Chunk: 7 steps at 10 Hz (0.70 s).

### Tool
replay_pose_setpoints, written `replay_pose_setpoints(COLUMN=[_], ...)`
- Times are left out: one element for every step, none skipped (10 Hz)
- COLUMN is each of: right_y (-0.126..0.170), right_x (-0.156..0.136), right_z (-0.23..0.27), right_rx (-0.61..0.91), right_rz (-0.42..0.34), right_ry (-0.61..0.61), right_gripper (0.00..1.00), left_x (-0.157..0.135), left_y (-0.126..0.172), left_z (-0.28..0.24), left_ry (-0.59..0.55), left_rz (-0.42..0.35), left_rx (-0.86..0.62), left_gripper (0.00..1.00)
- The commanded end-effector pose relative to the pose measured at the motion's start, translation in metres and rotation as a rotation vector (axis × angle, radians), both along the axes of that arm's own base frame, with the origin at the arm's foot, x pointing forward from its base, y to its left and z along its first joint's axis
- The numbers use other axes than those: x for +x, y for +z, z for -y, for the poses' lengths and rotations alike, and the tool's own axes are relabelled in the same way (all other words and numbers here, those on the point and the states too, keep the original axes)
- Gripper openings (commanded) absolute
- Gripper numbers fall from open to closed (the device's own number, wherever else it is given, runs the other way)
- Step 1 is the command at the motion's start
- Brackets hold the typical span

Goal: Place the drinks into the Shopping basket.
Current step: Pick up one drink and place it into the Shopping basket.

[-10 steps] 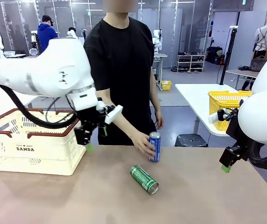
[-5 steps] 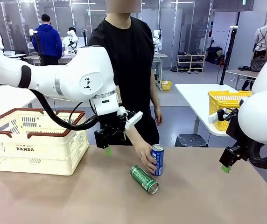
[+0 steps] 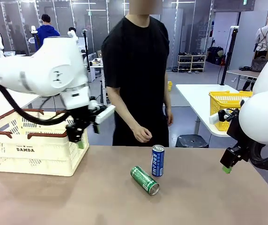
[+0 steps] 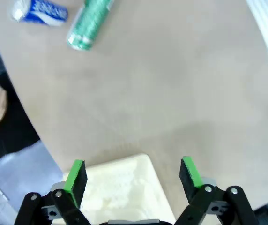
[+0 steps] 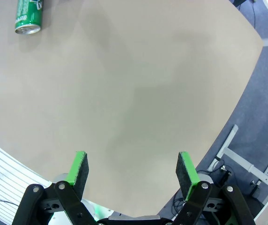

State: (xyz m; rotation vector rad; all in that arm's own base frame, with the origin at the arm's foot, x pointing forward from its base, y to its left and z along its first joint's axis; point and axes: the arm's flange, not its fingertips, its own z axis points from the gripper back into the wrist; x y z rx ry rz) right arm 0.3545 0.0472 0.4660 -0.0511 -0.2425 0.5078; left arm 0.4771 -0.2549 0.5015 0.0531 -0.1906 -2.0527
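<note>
The slim blue can [image 3: 158, 160] stands upright mid-table, with the green can [image 3: 144, 180] lying on its side just in front of it. Both drinks sit far off in the left wrist view, the blue can [image 4: 40, 11] beside the green can [image 4: 89, 23]. The cream Shopping basket [image 3: 31, 157] marked DAMDA rests at the table's left. My left gripper [image 3: 80, 137] hangs open and empty over the basket's right corner [image 4: 120, 192]. At the table's right edge, my right gripper [image 3: 226, 165] is open and empty above bare tabletop, the green can [image 5: 28, 16] far from it.
A person in black stands at the far side, one hand [image 3: 143, 134] held above the table behind the blue can. A yellow mesh basket [image 3: 227, 105] sits on another table at the back right. Bare tabletop [image 3: 204, 197] lies between the cans and my right gripper.
The person let go of the blue can and drew the hand back. My left arm moved a little way back left to the basket's corner. The right arm stayed still.
</note>
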Motion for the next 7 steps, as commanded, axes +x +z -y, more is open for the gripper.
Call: replay_pose_setpoints(right_y=[0.001,0.001,0.001,0.001,0.001,0.001,0.001], right_x=[-0.001,-0.001,-0.001,-0.001,-0.001,-0.001,-0.001], right_z=[0.000,0.000,0.000,0.000,0.000,0.000,0.000], right_rx=[0.001,0.001,0.001,0.001,0.001,0.001,0.001], right_rz=[-0.002,-0.002,-0.002,-0.002,-0.002,-0.002,-0.002], right_ry=[0.002,0.002,0.002,0.002,0.002,0.002,0.002], right_gripper=[0.94,0.94,0.94,0.94,0.94,0.94,0.94], left_x=[-0.021,-0.025,-0.027,-0.029,-0.029,-0.029,-0.027], left_y=[-0.012,-0.016,-0.021,-0.027,-0.029,-0.030,-0.030], left_z=[-0.037,-0.048,-0.053,-0.057,-0.058,-0.059,-0.056], left_ry=[0.017,0.033,0.045,0.054,0.057,0.059,0.055], left_rz=[0.008,0.007,0.001,-0.005,-0.009,-0.014,-0.012], left_rx=[-0.041,-0.050,-0.058,-0.064,-0.061,-0.062,-0.056], left_gripper=[1.00,1.00,1.00,1.00,1.00,1.00,1.00])
